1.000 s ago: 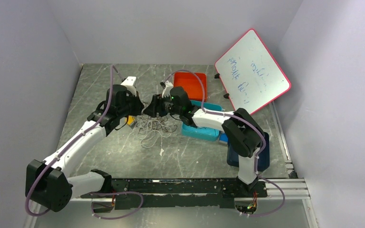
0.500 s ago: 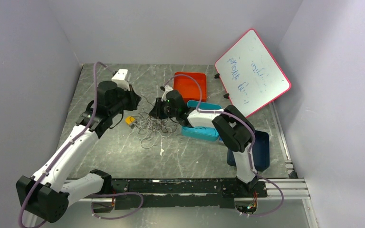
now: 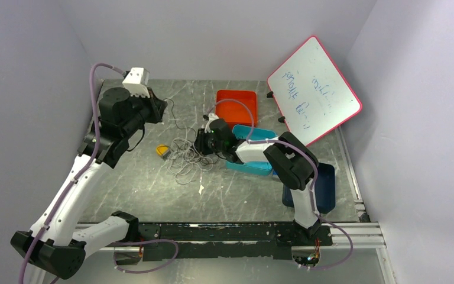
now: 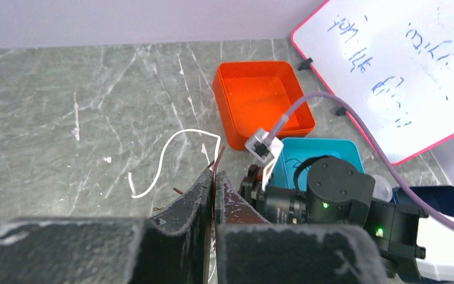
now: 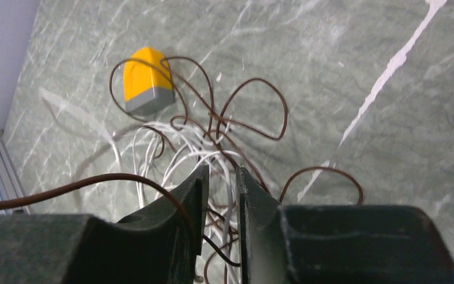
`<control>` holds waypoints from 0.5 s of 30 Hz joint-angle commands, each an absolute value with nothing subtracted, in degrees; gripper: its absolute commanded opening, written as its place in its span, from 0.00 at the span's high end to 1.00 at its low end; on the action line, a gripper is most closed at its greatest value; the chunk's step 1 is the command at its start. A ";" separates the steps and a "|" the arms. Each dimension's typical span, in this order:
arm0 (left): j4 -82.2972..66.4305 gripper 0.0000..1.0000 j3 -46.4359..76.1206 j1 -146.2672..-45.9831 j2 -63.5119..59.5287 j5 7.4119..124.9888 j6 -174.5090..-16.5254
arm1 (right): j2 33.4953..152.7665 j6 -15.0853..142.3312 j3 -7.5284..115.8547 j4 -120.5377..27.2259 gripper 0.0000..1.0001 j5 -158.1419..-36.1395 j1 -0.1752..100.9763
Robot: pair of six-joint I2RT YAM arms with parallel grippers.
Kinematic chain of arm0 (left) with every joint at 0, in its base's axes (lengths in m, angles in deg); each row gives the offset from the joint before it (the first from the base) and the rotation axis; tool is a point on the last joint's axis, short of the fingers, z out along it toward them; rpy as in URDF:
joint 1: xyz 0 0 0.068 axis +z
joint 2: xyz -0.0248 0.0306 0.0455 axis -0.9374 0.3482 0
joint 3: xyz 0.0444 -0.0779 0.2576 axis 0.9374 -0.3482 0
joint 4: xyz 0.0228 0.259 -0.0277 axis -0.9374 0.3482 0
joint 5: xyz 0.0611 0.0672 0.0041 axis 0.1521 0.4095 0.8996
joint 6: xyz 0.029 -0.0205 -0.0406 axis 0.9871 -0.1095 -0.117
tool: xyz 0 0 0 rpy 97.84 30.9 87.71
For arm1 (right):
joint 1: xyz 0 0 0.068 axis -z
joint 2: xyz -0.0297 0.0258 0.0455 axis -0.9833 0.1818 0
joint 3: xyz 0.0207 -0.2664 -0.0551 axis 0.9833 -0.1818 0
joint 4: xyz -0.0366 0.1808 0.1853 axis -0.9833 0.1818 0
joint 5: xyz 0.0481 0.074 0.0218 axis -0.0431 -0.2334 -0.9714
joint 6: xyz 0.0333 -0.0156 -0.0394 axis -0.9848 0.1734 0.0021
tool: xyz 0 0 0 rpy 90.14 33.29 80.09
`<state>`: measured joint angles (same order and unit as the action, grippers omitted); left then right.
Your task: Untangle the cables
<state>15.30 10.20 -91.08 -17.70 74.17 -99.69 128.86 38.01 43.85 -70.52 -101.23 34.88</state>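
The cables (image 3: 186, 158) lie in a loose tangle of white and dark brown loops in the middle of the table. My left gripper (image 3: 161, 110) is raised at the back left, shut on a dark brown cable (image 4: 217, 160) that runs down to the tangle. In the left wrist view its jaws (image 4: 214, 173) are pressed together on that strand. My right gripper (image 3: 201, 142) sits low at the tangle's right edge. In the right wrist view it (image 5: 220, 171) stands a narrow gap apart, with white and dark strands (image 5: 213, 136) passing loosely between the jaws.
A yellow and grey wedge (image 3: 163, 151) lies left of the tangle, also in the right wrist view (image 5: 146, 80). One loose white cable (image 4: 165, 154) end sticks out of the tangle. An orange bin (image 3: 236, 103), a teal bin (image 3: 251, 165), a dark blue bin (image 3: 328, 186) and a whiteboard (image 3: 313, 89) stand to the right.
My left arm has lifted and swung back to the left, drawing the dark cable out of the tangle. My right gripper has stayed at the tangle, shifting slightly right.
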 commanded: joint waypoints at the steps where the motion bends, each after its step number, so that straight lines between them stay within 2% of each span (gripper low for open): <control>1: 17.67 0.93 12.88 -90.28 -18.63 77.08 -97.97 | 123.41 41.23 40.87 -74.00 0.71 -102.79 34.96; 11: 18.21 0.93 12.29 -90.02 -19.11 78.41 -96.47 | 109.40 46.68 31.40 -73.94 0.52 -103.01 34.94; 15: 18.10 0.93 11.96 -90.02 -19.07 77.98 -95.37 | 104.47 49.85 30.19 -71.15 0.47 -101.18 34.97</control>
<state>17.72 11.25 -90.66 -18.22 76.92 -97.19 108.80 45.27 31.37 -72.59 -103.00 34.88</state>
